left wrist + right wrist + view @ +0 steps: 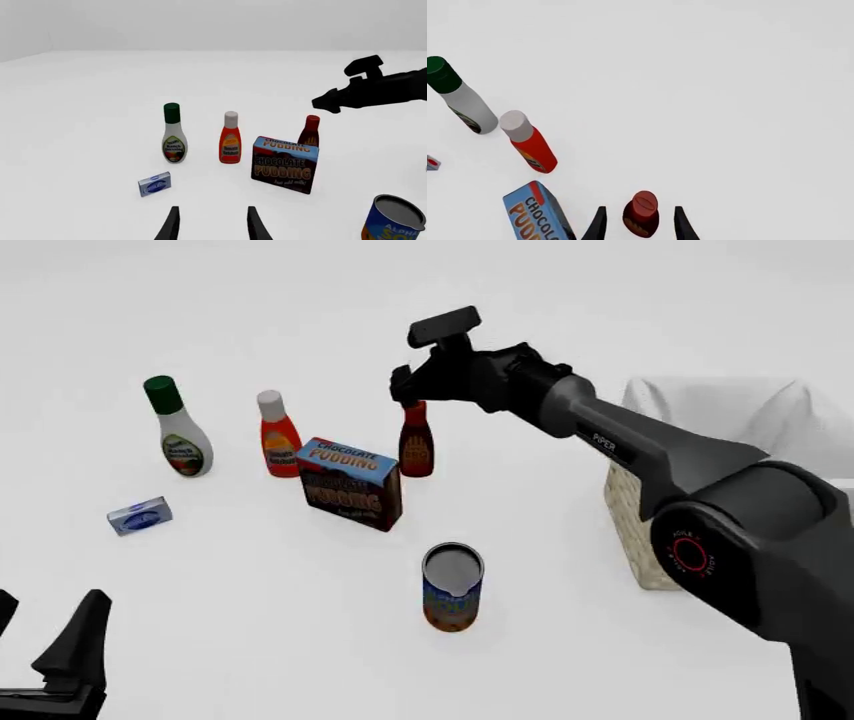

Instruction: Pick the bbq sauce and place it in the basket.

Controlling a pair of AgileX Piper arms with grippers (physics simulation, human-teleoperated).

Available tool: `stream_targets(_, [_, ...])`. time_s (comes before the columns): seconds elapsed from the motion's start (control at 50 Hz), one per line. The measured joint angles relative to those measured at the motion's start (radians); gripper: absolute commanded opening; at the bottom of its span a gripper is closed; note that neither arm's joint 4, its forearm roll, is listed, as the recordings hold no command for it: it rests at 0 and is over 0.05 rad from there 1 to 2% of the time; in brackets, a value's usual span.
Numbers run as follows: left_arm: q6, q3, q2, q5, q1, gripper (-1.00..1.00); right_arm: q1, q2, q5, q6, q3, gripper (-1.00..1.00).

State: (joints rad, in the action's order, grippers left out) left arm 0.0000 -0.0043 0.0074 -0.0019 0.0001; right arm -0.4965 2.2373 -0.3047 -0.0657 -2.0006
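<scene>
The bbq sauce (416, 445), a slim dark red-brown bottle with a red cap, stands upright behind the pudding box. It also shows in the right wrist view (640, 216) and the left wrist view (310, 131). My right gripper (407, 390) is open just above it, and in the right wrist view (639, 226) its fingers stand either side of the cap. The basket (627, 515), wicker with a white cloth lining, stands at the right, partly hidden by the right arm. My left gripper (47, 630) is open and empty at the near left, also shown in its own view (213, 227).
A white bottle with a green cap (178, 435) and an orange-red bottle with a white cap (279, 440) stand left of the sauce. A blue chocolate pudding box (350, 483) is right in front of it. A can (453, 587) and a small blue box (139, 515) sit nearer.
</scene>
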Motion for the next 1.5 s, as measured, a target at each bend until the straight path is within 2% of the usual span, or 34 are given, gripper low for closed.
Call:
stream_targets(0.72, [0.0, 0.0, 0.0, 0.0, 0.0, 1.0, 0.004, 0.108, 0.003, 0.018, -0.058, 1.0])
stream_targets(1.28, [0.0, 0.0, 0.0, 0.0, 0.0, 1.0, 0.011, 0.237, -0.051, 0.031, -0.21, 1.0])
stream_targets(1.5, [0.0, 0.0, 0.0, 0.0, 0.0, 1.0, 0.013, 0.267, -0.055, 0.036, -0.23, 1.0])
